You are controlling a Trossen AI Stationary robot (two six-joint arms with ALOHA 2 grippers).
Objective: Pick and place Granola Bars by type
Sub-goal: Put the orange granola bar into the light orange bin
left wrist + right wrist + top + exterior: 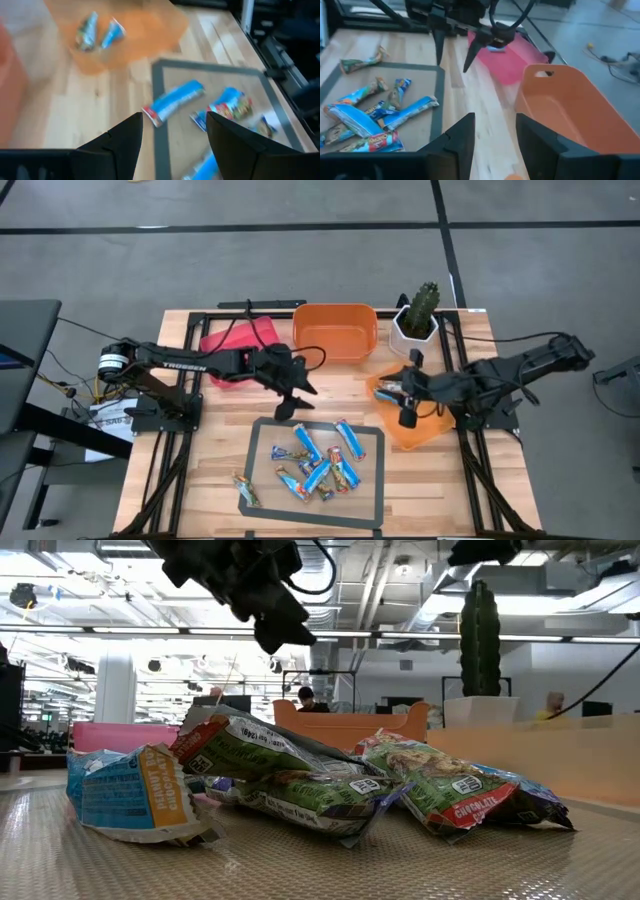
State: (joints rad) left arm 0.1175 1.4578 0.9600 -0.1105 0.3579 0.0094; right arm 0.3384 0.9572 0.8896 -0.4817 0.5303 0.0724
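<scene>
Several wrapped granola bars (316, 461) lie loose on a grey mat (262, 435), mostly blue, some green or brown; they fill the low view (300, 780). One brown bar (245, 490) rests on the mat's left border. My left gripper (296, 406) hangs open and empty over the bare wood just beyond the mat's far edge. It also shows at the top of the low view (270, 600) and in the right wrist view (454, 52). My right gripper (408, 418) is open and empty over the tilted orange bin (425, 430), which holds two bars (100, 34).
A second orange bin (335, 330) and a pink-red bin (238, 340) stand along the far side. A cactus in a white pot (415, 320) stands at the far right, close behind my right arm. Bare wood lies between the mat and the bins. People show in the room beyond.
</scene>
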